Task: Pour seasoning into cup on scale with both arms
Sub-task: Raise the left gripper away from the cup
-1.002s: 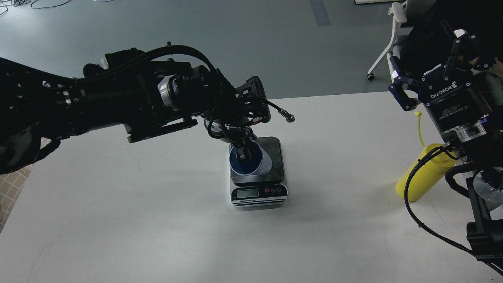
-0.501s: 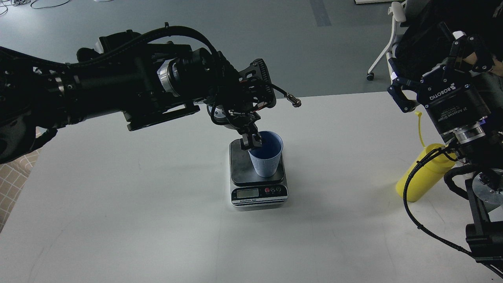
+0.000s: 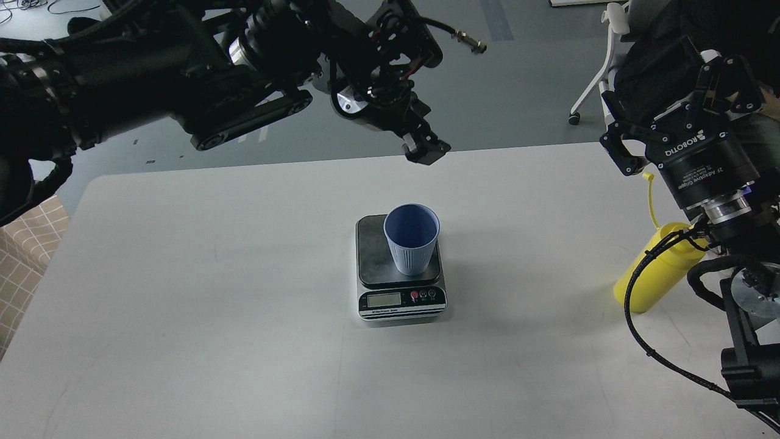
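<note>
The light-blue ribbed cup (image 3: 412,241) stands upright on the dark platform of the scale (image 3: 372,253), mid-table; nothing touches it. My left gripper (image 3: 425,148) hangs above and behind the cup, over the table's far edge, empty, its fingers slightly apart. The yellow seasoning bottle (image 3: 652,277) stands at the table's right side, with its thin cap strap (image 3: 652,201) sticking up; its nozzle is hidden behind my right arm. My right gripper (image 3: 670,110) is raised above the bottle, pointing up and left, wide open and empty.
The scale's silver front strip (image 3: 399,300) with display and a red button faces me. The white table (image 3: 213,317) fills the lower part of the view. A white chair (image 3: 594,79) stands beyond the far right corner. A checked cloth (image 3: 24,244) lies at the left edge.
My left gripper set the tilted cup upright on the scale, let go of its rim, and rose up and away to the far side. The right arm barely moved.
</note>
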`<state>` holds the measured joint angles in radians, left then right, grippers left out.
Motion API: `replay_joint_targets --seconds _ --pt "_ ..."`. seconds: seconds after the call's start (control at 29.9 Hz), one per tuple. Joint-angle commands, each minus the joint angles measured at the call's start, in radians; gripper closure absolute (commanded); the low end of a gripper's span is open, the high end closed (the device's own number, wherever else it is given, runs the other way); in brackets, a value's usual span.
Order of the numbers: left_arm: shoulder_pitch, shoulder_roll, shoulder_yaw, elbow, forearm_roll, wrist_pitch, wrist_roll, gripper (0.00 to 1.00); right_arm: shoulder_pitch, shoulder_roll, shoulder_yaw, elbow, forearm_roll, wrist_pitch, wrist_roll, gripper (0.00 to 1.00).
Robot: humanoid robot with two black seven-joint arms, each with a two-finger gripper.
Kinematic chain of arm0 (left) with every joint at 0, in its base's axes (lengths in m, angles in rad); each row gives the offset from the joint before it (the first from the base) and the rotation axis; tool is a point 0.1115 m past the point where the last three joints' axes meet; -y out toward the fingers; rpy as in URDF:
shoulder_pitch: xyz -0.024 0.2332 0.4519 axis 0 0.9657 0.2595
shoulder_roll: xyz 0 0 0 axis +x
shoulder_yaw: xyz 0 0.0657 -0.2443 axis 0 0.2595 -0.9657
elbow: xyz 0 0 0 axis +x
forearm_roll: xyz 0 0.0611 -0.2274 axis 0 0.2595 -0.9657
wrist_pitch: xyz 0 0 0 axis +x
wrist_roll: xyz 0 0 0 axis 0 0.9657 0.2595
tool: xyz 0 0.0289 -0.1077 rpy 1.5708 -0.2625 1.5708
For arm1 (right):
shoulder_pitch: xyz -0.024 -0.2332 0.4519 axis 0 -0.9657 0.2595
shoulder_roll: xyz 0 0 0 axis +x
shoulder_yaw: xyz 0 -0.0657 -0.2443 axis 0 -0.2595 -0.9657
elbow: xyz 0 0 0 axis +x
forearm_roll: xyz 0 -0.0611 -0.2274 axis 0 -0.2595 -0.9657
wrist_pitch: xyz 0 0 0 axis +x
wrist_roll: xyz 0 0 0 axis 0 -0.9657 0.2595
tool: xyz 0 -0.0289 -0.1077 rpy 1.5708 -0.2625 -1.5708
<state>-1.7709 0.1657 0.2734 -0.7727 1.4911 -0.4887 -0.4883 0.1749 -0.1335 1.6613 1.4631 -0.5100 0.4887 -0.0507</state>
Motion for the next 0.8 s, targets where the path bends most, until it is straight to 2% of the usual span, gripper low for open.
replay_joint_targets --seconds 0.0,0.17,0.33,0.47,0.67,0.77 --pt "-0.007 -0.005 -0.1 0.127 -0.211 0.0 0.0 0.02 0.003 -0.001 0.0 -0.004 -0.002 0.0 0.0 0.0" --pt "0.033 0.021 -0.174 0.233 -0.469 0.0 0.0 0.02 0.009 -0.008 -0.002 -0.009 -0.004 0.0 0.0 0.0" --pt "0.212 0.035 -0.229 0.315 -0.753 0.246 0.0 0.03 0.012 -0.009 -0.002 -0.009 -0.005 0.0 -0.001 0.0" --pt "0.292 0.025 -0.304 0.337 -0.961 0.314 0.0 0.03 0.012 -0.009 -0.002 -0.012 -0.01 0.0 -0.003 0.0" --pt "0.392 -0.008 -0.454 0.329 -1.204 0.344 0.0 0.02 0.017 -0.009 0.0 -0.013 -0.019 0.0 -0.003 0.0" --pt "0.488 0.003 -0.554 0.296 -1.227 0.319 0.0 0.02 0.024 -0.018 0.002 -0.039 -0.018 0.0 -0.003 0.0"
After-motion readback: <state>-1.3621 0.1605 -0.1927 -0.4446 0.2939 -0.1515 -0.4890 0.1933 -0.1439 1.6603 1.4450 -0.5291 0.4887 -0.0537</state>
